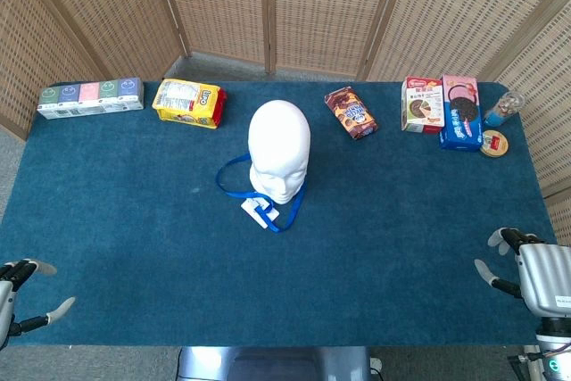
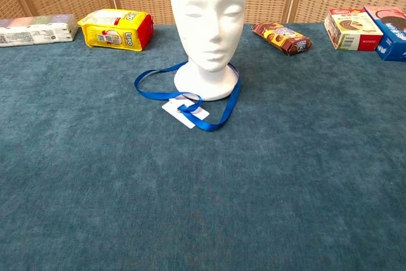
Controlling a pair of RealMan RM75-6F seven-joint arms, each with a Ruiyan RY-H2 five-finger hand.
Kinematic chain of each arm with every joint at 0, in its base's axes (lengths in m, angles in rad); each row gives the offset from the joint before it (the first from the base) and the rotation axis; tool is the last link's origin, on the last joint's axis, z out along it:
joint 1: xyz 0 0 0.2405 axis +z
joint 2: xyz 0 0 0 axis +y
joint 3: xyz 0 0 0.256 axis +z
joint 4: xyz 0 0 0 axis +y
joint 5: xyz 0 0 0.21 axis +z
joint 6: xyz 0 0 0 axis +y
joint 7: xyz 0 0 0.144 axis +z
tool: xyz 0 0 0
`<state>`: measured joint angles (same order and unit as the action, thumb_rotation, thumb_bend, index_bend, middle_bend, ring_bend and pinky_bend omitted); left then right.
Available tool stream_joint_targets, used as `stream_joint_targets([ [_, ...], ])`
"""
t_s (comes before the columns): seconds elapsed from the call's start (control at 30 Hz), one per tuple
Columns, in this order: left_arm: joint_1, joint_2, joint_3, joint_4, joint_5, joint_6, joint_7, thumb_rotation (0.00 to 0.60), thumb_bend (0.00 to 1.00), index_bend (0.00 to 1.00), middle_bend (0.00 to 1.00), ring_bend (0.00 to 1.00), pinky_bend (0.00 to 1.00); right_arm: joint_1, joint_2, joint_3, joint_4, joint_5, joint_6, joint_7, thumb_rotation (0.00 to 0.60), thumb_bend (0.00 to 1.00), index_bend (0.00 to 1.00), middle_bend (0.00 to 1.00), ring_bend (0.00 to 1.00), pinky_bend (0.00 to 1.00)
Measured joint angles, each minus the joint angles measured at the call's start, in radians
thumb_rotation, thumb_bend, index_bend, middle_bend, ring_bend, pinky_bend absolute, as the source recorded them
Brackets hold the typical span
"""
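Note:
A white foam mannequin head [image 1: 279,149] [image 2: 209,23] stands upright in the middle of the blue table [image 1: 134,202]. A blue lanyard [image 1: 234,186] [image 2: 190,99] lies looped around its base, with a white card [image 1: 259,213] [image 2: 185,113] at the front. My left hand [image 1: 13,296] sits at the table's near left corner, fingers apart, holding nothing. My right hand [image 1: 540,274] hovers at the near right corner, also empty with spread fingers. Neither hand shows in the chest view.
Along the far edge lie a row of small boxes [image 1: 90,97], a yellow snack pack [image 1: 187,103] [image 2: 116,29], a brown biscuit pack [image 1: 351,112] [image 2: 281,37], cookie boxes [image 1: 442,109] [image 2: 347,28], a small bottle [image 1: 500,110] and a round lid [image 1: 494,144]. Wicker screens [image 1: 268,6] stand behind.

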<state>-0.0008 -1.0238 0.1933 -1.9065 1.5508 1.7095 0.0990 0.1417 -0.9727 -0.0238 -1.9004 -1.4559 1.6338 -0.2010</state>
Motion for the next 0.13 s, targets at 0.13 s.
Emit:
stream_joint_targets([
  [0.13, 0.006, 0.004, -0.012, -0.011, 0.0, -0.014, 0.001, 0.331, 0.09, 0.41, 0.41, 0.37, 0.4, -0.011, -0.002, 0.005, 0.009, -0.015, -0.004, 0.009, 0.478, 0.28, 0.5, 0.57, 0.62, 0.76],
])
